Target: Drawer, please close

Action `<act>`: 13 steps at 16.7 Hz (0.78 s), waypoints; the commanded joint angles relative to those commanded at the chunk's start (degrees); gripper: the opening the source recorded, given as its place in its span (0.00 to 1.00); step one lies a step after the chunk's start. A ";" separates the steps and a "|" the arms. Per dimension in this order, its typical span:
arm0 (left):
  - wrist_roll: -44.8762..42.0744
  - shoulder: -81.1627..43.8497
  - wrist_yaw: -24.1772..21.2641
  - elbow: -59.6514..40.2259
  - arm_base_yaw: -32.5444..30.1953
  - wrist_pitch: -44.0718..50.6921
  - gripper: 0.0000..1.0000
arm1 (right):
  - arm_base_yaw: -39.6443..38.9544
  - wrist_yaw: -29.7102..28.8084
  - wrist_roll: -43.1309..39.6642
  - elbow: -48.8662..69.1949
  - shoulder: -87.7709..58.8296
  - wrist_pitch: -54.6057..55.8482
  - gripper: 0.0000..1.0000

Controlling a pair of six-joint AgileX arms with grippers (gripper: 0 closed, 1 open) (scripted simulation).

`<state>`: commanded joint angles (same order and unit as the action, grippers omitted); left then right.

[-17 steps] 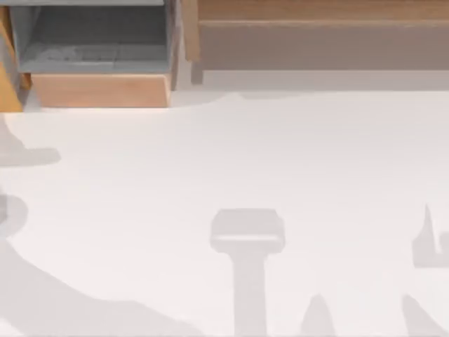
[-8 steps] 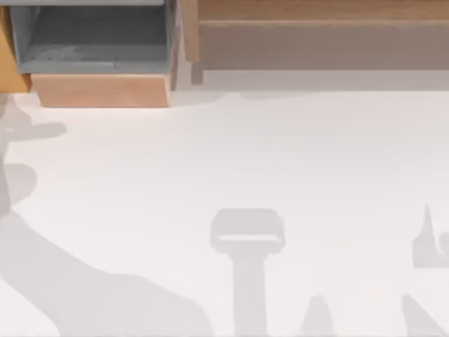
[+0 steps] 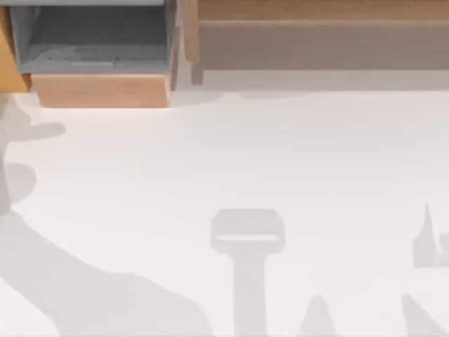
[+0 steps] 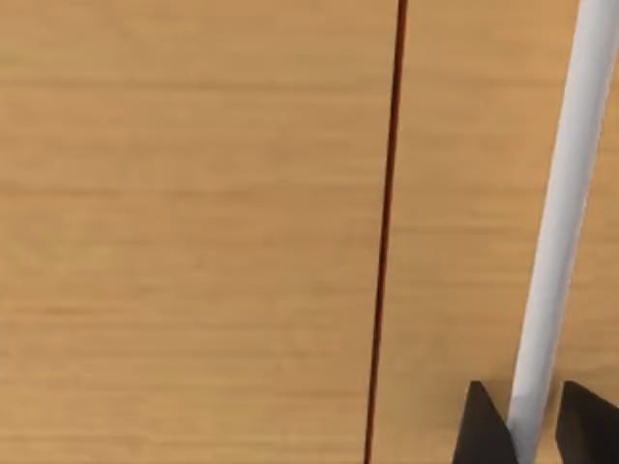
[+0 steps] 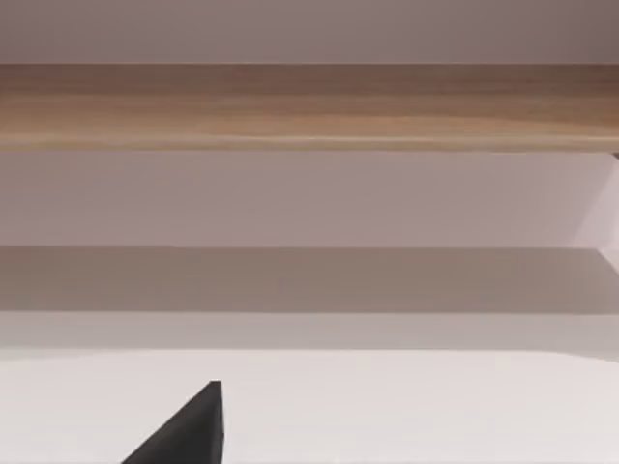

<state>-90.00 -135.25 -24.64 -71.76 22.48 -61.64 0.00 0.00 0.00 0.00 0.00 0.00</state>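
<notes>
The drawer (image 3: pixel 102 90) stands pushed in at the table's far left, its orange-brown front panel facing the table. The open grey compartment beside it holds nothing. In the left wrist view, my left gripper (image 4: pixel 532 430) is pressed up close to a tan wooden surface (image 4: pixel 193 232) with a thin dark seam (image 4: pixel 385 242). A white bar (image 4: pixel 561 193) runs down to the gripper. My right gripper (image 5: pixel 193 430) hangs low over the white table, far from the drawer.
A long brown wooden cabinet ledge (image 3: pixel 316 10) runs along the back to the drawer's right, also seen from afar as a ledge (image 5: pixel 309 106). The drawer's orange-brown panel (image 3: pixel 10 63) flanks the grey compartment's left side. Arm shadows lie on the white table (image 3: pixel 231 154).
The left arm's shadow has spread up and rightward at the table's left edge. The orange-brown panel of the drawer now reaches less far forward. The drawer's front has moved back, toward closed.
</notes>
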 joint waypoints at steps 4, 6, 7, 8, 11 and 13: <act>0.00 0.00 0.00 0.00 0.00 0.00 0.75 | 0.00 0.00 0.00 0.00 0.00 0.00 1.00; 0.00 0.00 0.00 0.00 0.00 0.00 0.90 | 0.00 0.00 0.00 0.00 0.00 0.00 1.00; 0.00 0.00 0.00 0.00 0.00 0.00 0.98 | 0.00 0.00 0.00 0.00 0.00 0.00 1.00; 0.00 0.00 0.00 0.00 0.00 0.00 1.00 | 0.00 0.00 0.00 0.00 0.00 0.00 1.00; 0.00 0.00 0.00 0.00 0.00 0.00 1.00 | 0.00 0.00 0.00 0.00 0.00 0.00 1.00; 0.00 0.00 0.00 0.00 0.00 0.00 1.00 | 0.00 0.00 0.00 0.00 0.00 0.00 1.00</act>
